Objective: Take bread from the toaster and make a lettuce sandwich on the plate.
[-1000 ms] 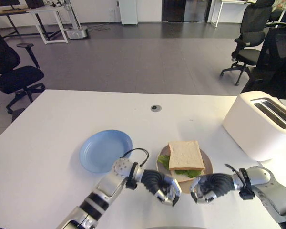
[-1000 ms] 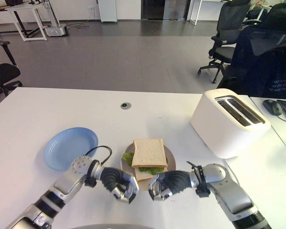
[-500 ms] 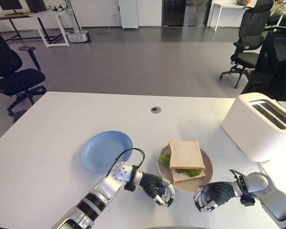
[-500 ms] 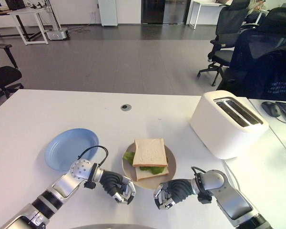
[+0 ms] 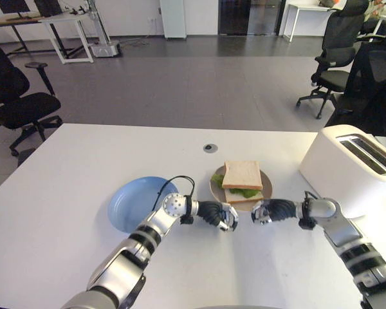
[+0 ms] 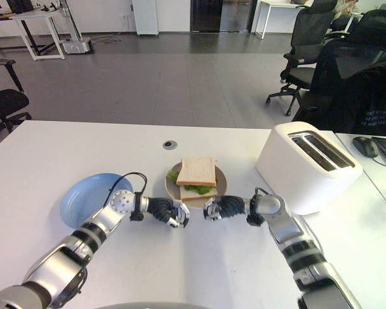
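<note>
White table (image 5: 64, 193): smooth boxy toaster (image 5: 354, 170) at right edge; round blue plate (image 5: 130, 205); tan plate (image 5: 267, 188) carrying square lettuce sandwich (image 5: 242, 175). I see left hand (image 5: 220, 217) and right hand (image 5: 264, 211) curled, empty, flanking its near rim.

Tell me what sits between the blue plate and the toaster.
The brown plate carrying the lettuce sandwich sits between the blue plate and the toaster, with bare table on either side; both eye views show this.
</note>
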